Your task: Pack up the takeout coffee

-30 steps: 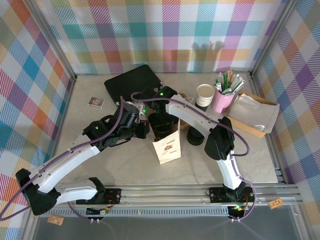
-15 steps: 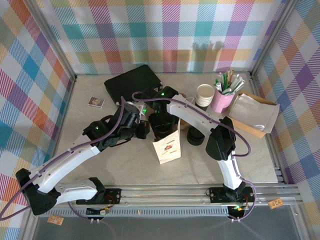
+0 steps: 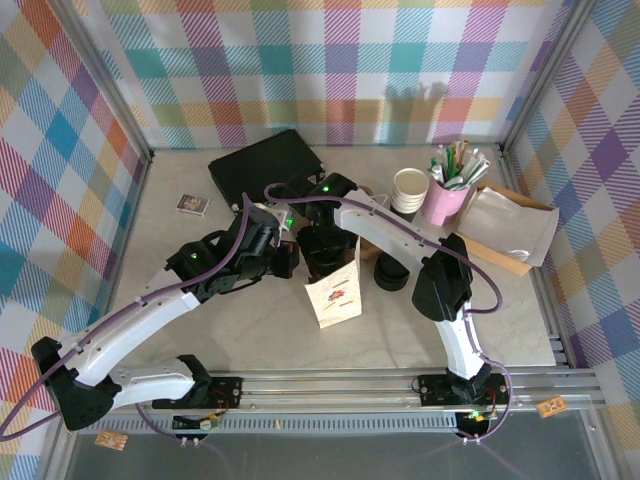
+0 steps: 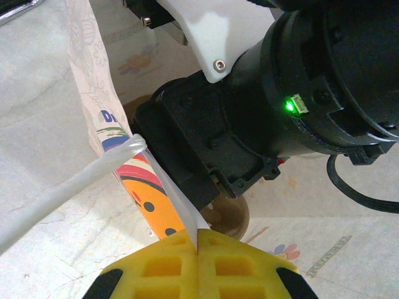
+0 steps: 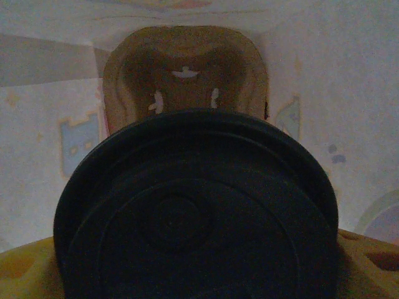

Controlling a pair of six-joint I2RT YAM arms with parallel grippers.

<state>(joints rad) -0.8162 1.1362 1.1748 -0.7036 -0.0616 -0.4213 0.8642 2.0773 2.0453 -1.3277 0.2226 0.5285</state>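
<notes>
The left hand (image 4: 198,237) is pinched fully shut on a thin white strip at the top of the bag (image 3: 335,292), apparently its edge or handle, and pulls it taut to one side. This looks meant to hold the mouth open. The bag stands upright on the table (image 3: 250,330), between the two arms.

The right hand (image 5: 196,274) reaches down into that open mouth from above. Its jaws stand wide, with the coffee (image 5: 196,205) gripped between them. From the wrist camera, the cup's round black lid fills the foreground, and a yellow pad (image 5: 22,274) shows at each lower corner. The cup's body is hidden under the lid.

The coffee is inside the bag, with white paper walls on every side. Beyond the lid lies a brown moulded cup holder. Whether the cup already touches that holder cannot be told.

The step in hand appears to be lowering the coffee into the bag, and it looks close to done. The next move calls for setting the cup down flat and upright in the holder. Then the right hand should open a little wider and lift straight out. It must not catch the bag's walls or tip the cup. The left hand should hold the mouth open until the right hand is out.
</notes>
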